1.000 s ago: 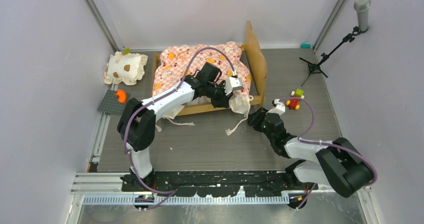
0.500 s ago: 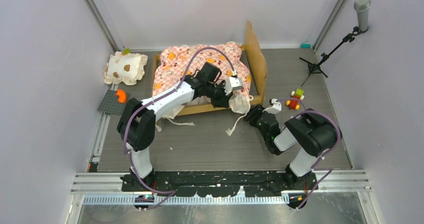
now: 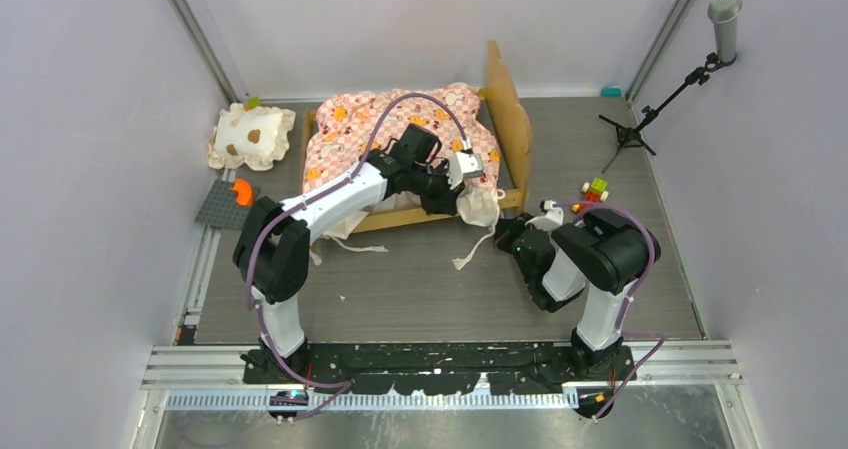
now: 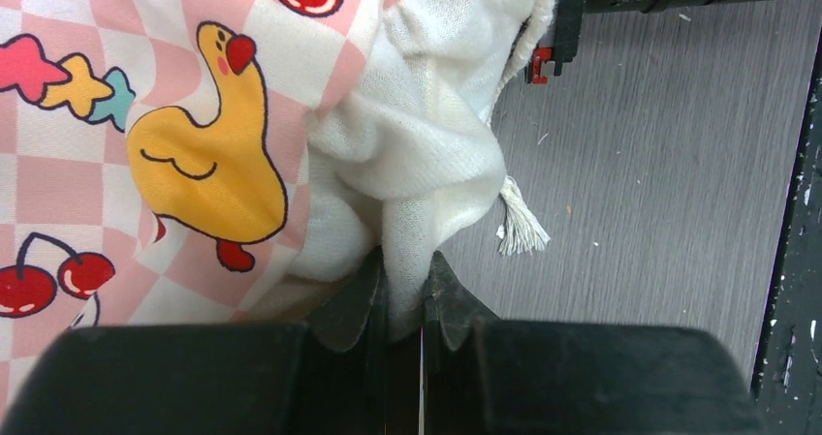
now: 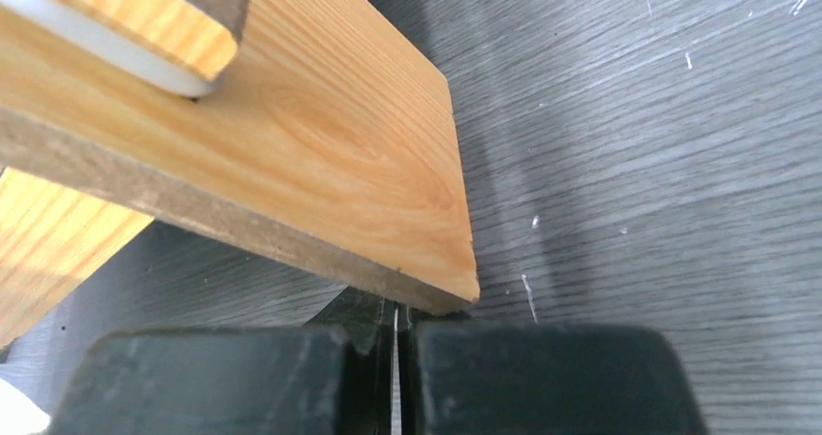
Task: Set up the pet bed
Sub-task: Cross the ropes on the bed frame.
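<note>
The pet bed (image 3: 505, 109) stands at the back middle, its wavy wooden headboard on the right. Its pink checkered mattress (image 3: 380, 129) lies rumpled across the frame. My left gripper (image 3: 468, 174) reaches over the mattress to its near right corner. In the left wrist view that gripper (image 4: 405, 295) is shut on the cream ruffle (image 4: 426, 154) beside an orange duck print. My right gripper (image 3: 512, 231) is low at the frame's near right corner. In the right wrist view it (image 5: 395, 309) is shut with nothing between its jaws, its tips under the edge of a light-wood board (image 5: 320, 135).
A cream pillow with brown spots (image 3: 250, 136) lies at the back left. A grey plate (image 3: 222, 209) with an orange piece sits below it. Small coloured toy blocks (image 3: 592, 194) and a microphone stand (image 3: 655, 104) are at the right. A cream cord (image 3: 470, 254) trails on the floor.
My right arm has folded in toward the bed's near right corner and its gripper has closed. The headboard has shifted slightly. The left arm has kept its hold.
</note>
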`<state>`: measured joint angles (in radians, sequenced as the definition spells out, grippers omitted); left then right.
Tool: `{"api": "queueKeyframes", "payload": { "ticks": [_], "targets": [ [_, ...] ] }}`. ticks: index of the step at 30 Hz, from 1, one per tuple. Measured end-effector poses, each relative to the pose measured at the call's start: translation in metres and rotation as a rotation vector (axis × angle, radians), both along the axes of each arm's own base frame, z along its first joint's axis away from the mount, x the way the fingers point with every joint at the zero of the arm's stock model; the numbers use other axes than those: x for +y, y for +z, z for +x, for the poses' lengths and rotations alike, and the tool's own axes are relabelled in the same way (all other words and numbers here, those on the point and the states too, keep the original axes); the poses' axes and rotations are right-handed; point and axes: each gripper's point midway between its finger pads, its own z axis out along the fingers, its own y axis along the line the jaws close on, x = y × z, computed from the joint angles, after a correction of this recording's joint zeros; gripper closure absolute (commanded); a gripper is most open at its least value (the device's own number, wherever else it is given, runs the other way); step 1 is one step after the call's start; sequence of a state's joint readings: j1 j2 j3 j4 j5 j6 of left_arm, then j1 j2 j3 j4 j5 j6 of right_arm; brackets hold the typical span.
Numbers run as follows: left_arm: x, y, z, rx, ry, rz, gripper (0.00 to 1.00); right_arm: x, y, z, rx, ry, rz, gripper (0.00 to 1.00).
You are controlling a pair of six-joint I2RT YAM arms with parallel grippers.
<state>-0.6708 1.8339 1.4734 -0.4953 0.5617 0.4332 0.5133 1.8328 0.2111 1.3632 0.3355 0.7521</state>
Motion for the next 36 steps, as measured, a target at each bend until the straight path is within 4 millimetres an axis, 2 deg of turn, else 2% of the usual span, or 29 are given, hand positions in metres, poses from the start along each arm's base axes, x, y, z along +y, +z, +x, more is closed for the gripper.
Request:
{"api": "queueKeyframes", "payload": {
  "ticks": [3, 8, 13, 18, 22, 28, 36],
  "targets": [
    [0.0, 0.0, 0.0, 0.003, 0.003, -0.001, 1.0, -0.001, -0.001, -0.005, 0.008, 0.007, 0.008, 0.99],
    [0.0, 0.0, 0.001, 0.005, 0.007, -0.004, 1.0, -0.005, -0.006, -0.028, 0.05, 0.021, 0.041, 0.99],
    [0.0, 0.001, 0.001, 0.005, 0.009, -0.005, 1.0, -0.003, 0.0, -0.042, 0.106, 0.026, 0.085, 0.99],
    [-0.001, 0.001, 0.001, 0.005, 0.011, -0.007, 1.0, 0.004, 0.028, -0.046, 0.138, 0.019, 0.084, 0.99],
    [-0.001, 0.002, 0.002, 0.005, 0.015, -0.009, 1.0, -0.005, 0.045, -0.058, 0.147, -0.009, 0.08, 0.99],
    [-0.002, 0.005, 0.005, 0.002, 0.029, -0.023, 1.0, -0.024, 0.029, -0.086, 0.262, -0.044, 0.043, 0.99],
    [-0.001, 0.005, 0.006, 0.001, 0.034, -0.023, 1.0, -0.035, 0.015, -0.118, 0.367, -0.056, 0.041, 0.99]
  ]
}}
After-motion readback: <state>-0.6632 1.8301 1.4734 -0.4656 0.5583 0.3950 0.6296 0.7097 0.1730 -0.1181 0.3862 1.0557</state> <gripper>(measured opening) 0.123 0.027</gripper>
